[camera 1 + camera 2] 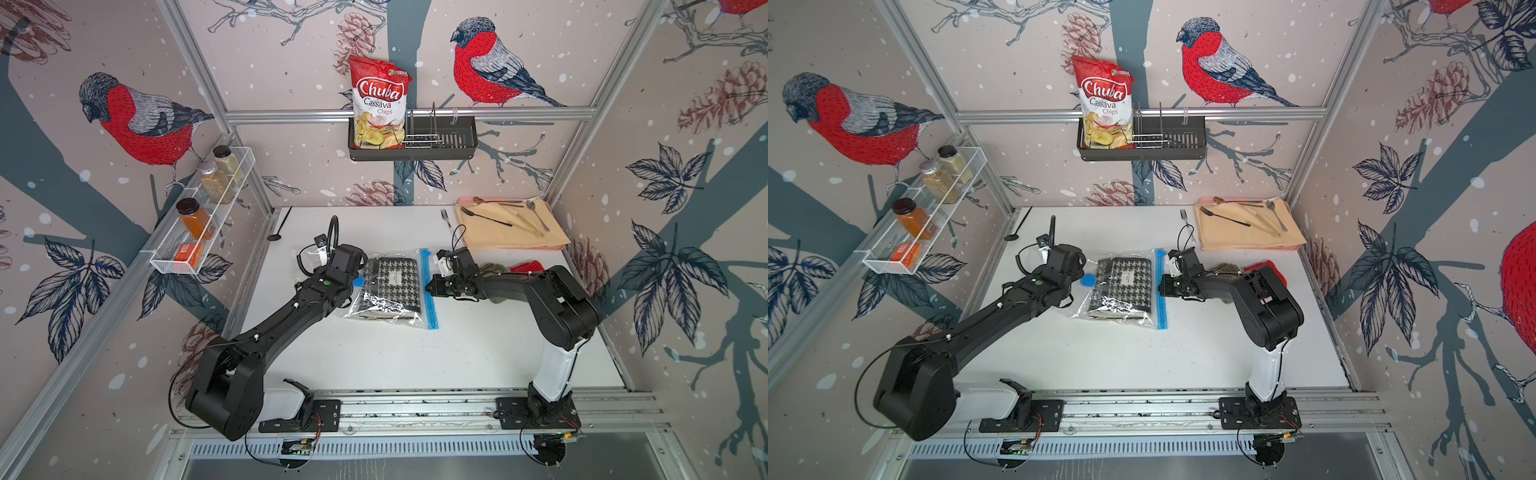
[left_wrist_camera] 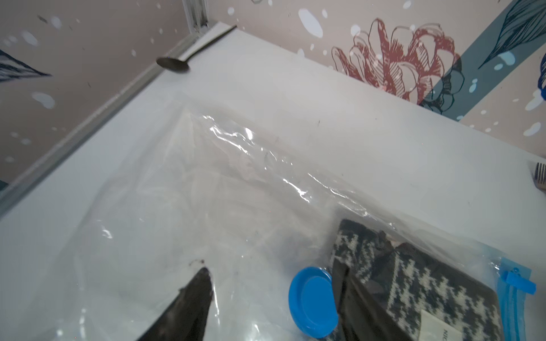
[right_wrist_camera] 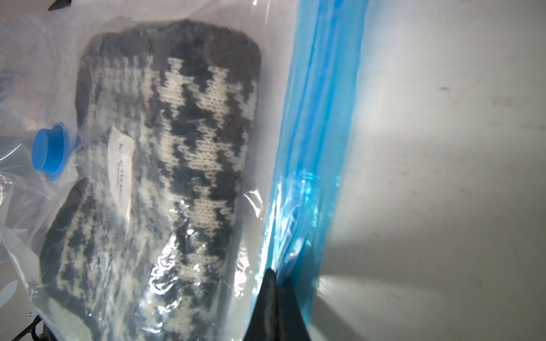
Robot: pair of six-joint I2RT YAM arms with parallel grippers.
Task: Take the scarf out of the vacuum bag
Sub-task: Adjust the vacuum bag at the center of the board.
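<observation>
Only properly readable thing here is the chip bag (image 1: 378, 104) (image 1: 1104, 104) standing in the black wall basket (image 1: 457, 151): "Chuba Cassava Chips", clear in both top views. The scarf (image 3: 189, 141) has a small white label (image 3: 121, 165) showing through the vacuum bag (image 3: 313, 118), but the print's too blurry. The left wrist view catches just "NIC" on that label (image 2: 437, 324), cut off at the frame edge. The spice jars (image 1: 216, 183) have labels too small to read.

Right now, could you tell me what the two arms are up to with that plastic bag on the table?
The scarf is inside the vacuum bag, which lies flat on the table. The right gripper is shut and seems to pinch the bag's blue zip strip. The left gripper stands open over the opposite end, its fingers well above the bag near the blue valve. Nothing has come out yet.
</observation>
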